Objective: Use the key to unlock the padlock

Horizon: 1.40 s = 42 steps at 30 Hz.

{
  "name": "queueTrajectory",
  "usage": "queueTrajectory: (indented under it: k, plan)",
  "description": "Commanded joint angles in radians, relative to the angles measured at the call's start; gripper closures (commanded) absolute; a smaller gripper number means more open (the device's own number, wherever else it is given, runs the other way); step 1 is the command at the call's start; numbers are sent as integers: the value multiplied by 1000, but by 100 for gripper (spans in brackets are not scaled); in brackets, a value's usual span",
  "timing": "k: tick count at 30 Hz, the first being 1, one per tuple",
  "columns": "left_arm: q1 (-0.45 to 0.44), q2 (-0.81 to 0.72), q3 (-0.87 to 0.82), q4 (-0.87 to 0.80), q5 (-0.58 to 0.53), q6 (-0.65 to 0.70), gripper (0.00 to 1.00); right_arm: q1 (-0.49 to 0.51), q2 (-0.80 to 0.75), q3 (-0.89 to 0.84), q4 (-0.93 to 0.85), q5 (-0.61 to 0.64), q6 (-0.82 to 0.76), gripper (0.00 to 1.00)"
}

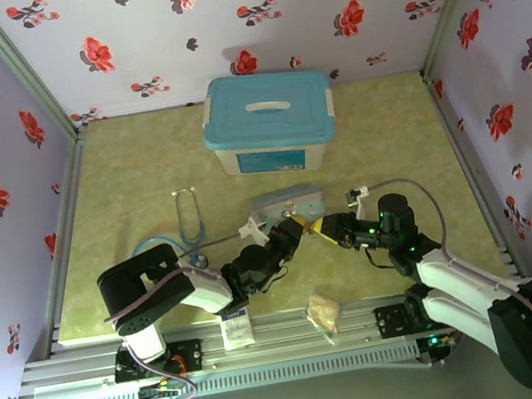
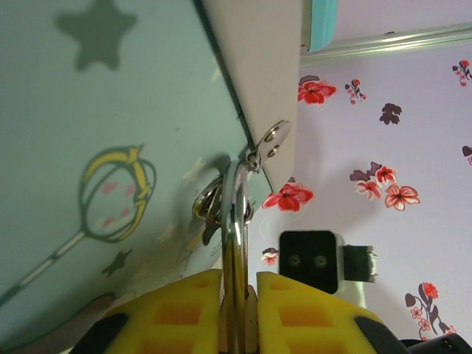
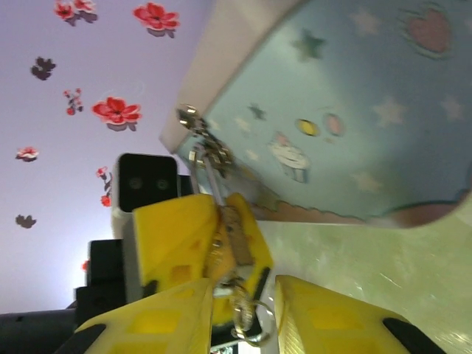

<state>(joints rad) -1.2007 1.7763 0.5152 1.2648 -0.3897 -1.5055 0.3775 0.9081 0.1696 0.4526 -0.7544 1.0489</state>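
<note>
Left gripper (image 2: pixel 238 284): my yellow fingers are clamped on the padlock (image 3: pixel 237 247), whose shackle (image 2: pixel 234 214) runs up through the hasp (image 2: pixel 271 138) on the edge of the tin (image 3: pixel 346 133); the lock's foot points toward my other arm. Right gripper (image 3: pixel 245 293): my jaws stand apart, facing the left fingers tip to tip, with the key (image 3: pixel 234 293) and its ring (image 3: pixel 237 320) hanging in the gap just under the lock. Nothing is pinched, and I cannot tell whether the blade sits in the keyhole. Step in hand, as I judge it: take the key's bow squarely and turn it. To do this well, I hold the left clamp firm so the body cannot swivel on the hasp. I close the right pads on the flat of the bow, not on the loose ring, line my wrist up with the lock's axis, and twist gently. A skewed pull could drag the key out or tip the tin.
</note>
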Motion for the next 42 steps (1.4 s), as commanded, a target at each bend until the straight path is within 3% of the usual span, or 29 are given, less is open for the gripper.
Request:
queueTrajectory:
  k: [1, 14, 24, 30, 36, 39, 42]
  plan:
    - [13, -5, 2, 50, 10, 12, 100, -6, 41, 5, -32, -1, -29, 77]
    - [30, -5, 3, 51, 28, 17, 100, 6, 22, -34, 73, -47, 37, 80]
    - [23, 28, 27, 50, 44, 1, 100, 60, 21, -47, 184, 3, 96, 80]
    - [13, 28, 20, 51, 45, -24, 100, 64, 68, -21, 169, 28, 72, 98]
    - [-6, 33, 16, 50, 45, -30, 100, 66, 134, -3, 206, 41, 77, 100]
    - [-1, 32, -1, 50, 21, -23, 100, 68, 110, 19, 48, 63, -5, 97]
    - [12, 33, -16, 35, -5, -27, 100, 89, 14, 85, -365, 252, -209, 90]
